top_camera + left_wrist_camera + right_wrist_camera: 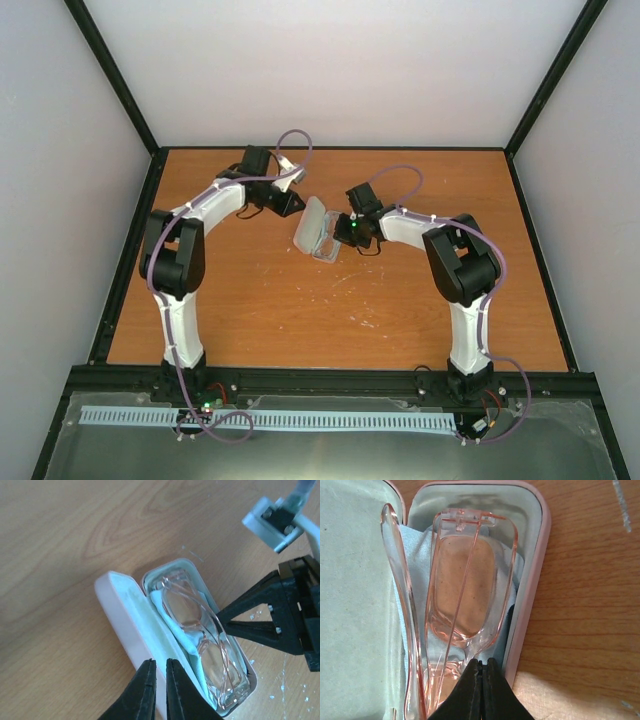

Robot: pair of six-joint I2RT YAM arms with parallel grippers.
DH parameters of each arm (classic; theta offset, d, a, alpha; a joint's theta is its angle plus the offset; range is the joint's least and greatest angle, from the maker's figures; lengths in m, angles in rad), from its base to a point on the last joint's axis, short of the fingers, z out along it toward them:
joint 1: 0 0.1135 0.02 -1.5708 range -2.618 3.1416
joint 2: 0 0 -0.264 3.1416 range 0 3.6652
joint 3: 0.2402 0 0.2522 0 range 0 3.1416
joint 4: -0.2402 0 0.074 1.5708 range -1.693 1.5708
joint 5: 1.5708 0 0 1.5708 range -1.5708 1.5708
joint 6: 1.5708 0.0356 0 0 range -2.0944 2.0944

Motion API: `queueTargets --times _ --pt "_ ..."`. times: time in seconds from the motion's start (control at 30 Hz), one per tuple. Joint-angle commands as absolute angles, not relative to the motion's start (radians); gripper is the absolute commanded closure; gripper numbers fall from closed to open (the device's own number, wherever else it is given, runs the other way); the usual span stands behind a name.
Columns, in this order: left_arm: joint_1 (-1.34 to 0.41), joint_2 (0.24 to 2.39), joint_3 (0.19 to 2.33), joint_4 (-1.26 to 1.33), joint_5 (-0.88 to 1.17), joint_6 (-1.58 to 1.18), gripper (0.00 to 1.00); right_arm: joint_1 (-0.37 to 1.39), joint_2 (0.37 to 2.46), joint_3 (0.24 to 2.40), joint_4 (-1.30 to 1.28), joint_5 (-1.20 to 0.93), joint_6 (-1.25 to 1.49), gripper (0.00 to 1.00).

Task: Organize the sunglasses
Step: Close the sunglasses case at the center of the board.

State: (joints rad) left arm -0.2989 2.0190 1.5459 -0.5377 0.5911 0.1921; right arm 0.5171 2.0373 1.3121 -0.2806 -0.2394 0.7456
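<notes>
So, the sunglasses [182, 610] are laid inside the open pink case [112, 605], on the blue cloth [167, 619]. The right gripper [481, 661] is pinched fully closed, tips pressed at the bridge. The left gripper [160, 662] is kept a slit apart at the lid edge, and whether anything is gripped can't be told.

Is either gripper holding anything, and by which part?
The right gripper, jaws shut, seems to pinch the translucent reddish-brown sunglasses near the bridge. The left gripper straddles the open lid of the pink oblong case; whether it grips cannot be told.
</notes>
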Motion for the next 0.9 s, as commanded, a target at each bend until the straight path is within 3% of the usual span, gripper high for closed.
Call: queueTargets --times 0.0,0.43,0.87 --pt "-0.281 1.935 1.526 -0.441 0.526 0.158 0.9 0.515 2.065 1.32 -0.314 -0.23 0.735 0.97" --pt "-0.273 2.041 1.533 -0.541 0.438 0.199 0.93 0.515 2.054 1.316 -0.317 -0.219 0.732 0.97" --pt "-0.348 2.067 1.601 -0.575 0.569 0.137 0.92 0.515 2.062 1.317 -0.315 -0.225 0.729 0.97"
